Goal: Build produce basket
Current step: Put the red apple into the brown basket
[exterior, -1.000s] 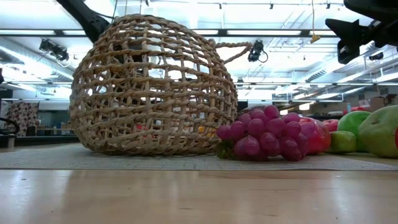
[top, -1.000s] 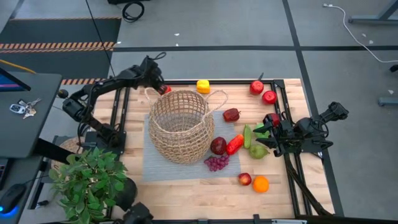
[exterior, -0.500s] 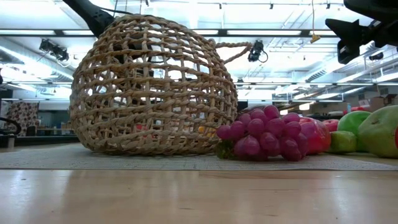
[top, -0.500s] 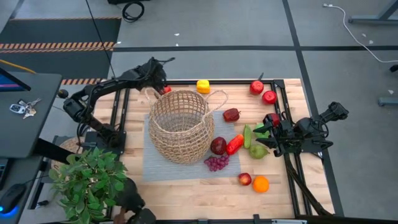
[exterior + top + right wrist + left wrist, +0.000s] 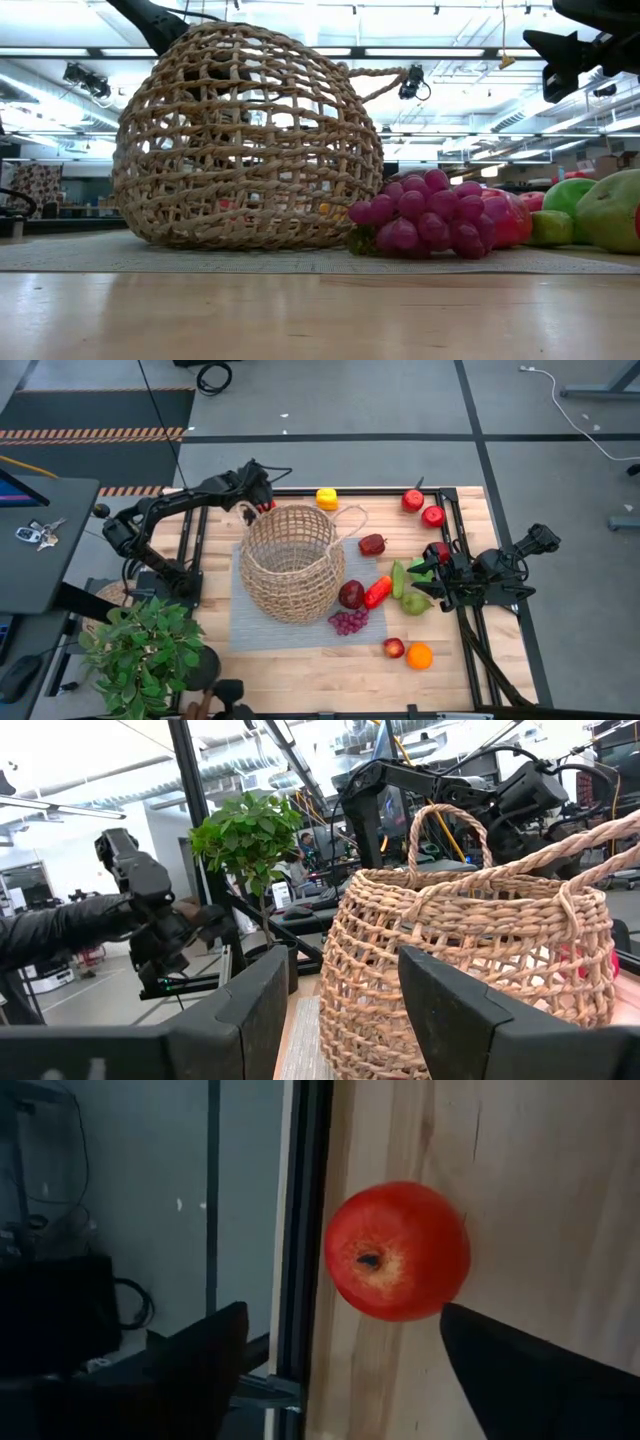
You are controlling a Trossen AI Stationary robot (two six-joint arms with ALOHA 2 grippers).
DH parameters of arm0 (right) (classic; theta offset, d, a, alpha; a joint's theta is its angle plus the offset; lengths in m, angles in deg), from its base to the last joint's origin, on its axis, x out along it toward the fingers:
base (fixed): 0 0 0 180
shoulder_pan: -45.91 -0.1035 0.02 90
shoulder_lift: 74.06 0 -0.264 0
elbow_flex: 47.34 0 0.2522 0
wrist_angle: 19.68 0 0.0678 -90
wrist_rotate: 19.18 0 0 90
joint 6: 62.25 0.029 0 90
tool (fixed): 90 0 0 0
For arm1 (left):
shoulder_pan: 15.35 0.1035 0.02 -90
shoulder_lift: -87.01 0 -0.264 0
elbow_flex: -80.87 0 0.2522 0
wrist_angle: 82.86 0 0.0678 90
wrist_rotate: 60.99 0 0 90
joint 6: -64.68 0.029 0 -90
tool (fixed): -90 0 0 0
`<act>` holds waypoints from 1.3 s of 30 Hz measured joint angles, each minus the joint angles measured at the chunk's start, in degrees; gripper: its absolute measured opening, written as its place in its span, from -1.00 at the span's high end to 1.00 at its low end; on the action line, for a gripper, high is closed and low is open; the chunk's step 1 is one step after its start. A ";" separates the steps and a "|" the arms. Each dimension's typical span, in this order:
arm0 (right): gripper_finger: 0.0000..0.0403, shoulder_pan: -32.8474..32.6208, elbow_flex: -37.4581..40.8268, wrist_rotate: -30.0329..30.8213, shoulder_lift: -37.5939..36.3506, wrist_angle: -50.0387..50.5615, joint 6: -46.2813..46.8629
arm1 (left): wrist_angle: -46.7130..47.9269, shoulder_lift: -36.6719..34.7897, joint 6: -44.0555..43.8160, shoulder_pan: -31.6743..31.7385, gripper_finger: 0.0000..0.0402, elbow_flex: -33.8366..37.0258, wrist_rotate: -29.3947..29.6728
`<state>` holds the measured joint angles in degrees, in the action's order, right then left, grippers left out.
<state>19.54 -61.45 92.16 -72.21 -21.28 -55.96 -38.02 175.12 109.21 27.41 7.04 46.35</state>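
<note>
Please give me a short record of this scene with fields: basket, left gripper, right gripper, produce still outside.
basket: wicker basket upright on grey mat
left gripper: left gripper open at table's far edge, above red apple, not touching it
right gripper: right gripper waits near green pears, holds nothing
produce still outside: purple grapes, orange, yellow pepper

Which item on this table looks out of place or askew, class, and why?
The wicker basket stands upright on the grey mat, its mouth facing up. One red apple sits alone at the table's far edge beside the rail, below the left gripper's open fingers, apart from the other produce.
</note>
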 joint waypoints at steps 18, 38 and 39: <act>0.02 -0.01 -0.02 0.00 0.00 0.00 0.00 | -2.03 3.94 -8.72 1.83 -0.94 0.50 -16.65; 0.02 0.00 -0.01 0.00 0.02 0.00 0.00 | -8.28 14.98 -7.43 2.42 -0.94 0.58 -8.54; 0.02 -0.02 -0.01 0.01 0.02 0.00 0.00 | -8.38 15.07 -7.44 2.40 -0.94 0.52 -8.53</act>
<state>19.52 -61.45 92.17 -72.19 -21.28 -55.96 -46.41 190.20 101.77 29.81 7.56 37.82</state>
